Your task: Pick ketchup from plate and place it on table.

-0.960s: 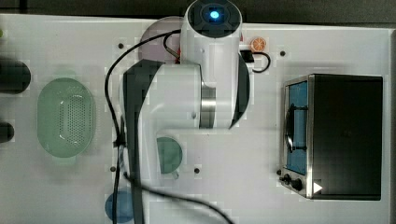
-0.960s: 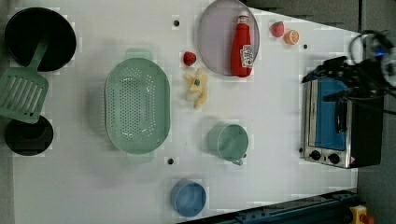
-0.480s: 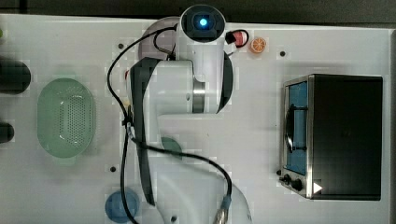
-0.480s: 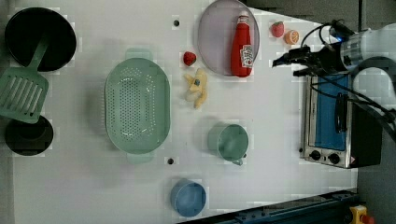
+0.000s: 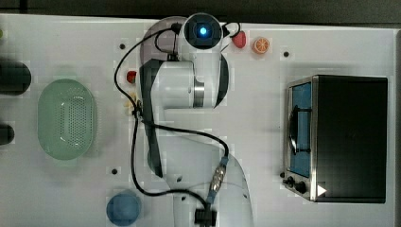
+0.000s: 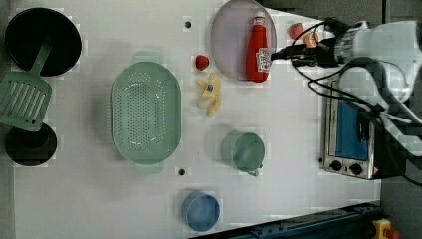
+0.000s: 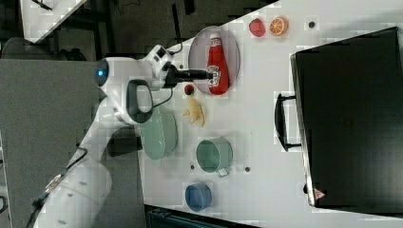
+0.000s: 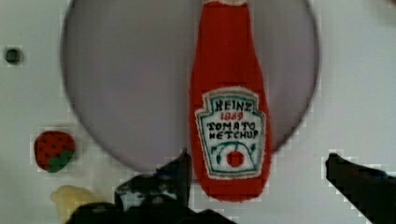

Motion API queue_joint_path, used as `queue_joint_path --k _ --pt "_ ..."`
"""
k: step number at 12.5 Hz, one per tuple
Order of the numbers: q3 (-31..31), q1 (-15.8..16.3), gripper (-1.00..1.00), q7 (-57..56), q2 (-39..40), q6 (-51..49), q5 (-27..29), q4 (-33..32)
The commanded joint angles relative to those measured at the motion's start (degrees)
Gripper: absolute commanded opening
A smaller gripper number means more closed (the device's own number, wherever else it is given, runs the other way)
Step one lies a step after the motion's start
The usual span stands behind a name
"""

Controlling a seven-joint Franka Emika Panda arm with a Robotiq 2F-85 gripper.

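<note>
1. The arm has come down from higher up over the table and now reaches across the table [image 6: 99, 199], its gripper [image 6: 278, 54] hovering at the ketchup's label end. My read: the approach is nearly done and the grasp is not yet made.
2. In the wrist view the fingers [image 8: 180, 170] stand spread wide, clutching nothing, one on each side of the bottle's base.
3. The green basket [image 6: 146, 112] holds nothing.
4. The plate [image 6: 231, 40] carries only the ketchup [image 6: 258, 47], lying flat toward the plate's 3 o'clock edge in the left view, cap at 12, base overhanging the rim.
5. The green cup [image 6: 243, 151] looks empty.
6. The blue bowl [image 6: 200, 211] also looks empty.
</note>
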Motion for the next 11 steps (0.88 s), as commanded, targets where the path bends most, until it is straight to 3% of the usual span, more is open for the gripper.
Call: queue_joint_path --k 1,10,11 --pt "-0.09 0.8 1.0 -3.21 2.23 4.47 -0.15 -0.07" --pt "-0.42 1.25 1.0 -3.09 11.37 15.19 -1.17 1.19" --pt "-0.32 1.26 0.9 -3.09 11.51 15.27 -1.17 1.47"
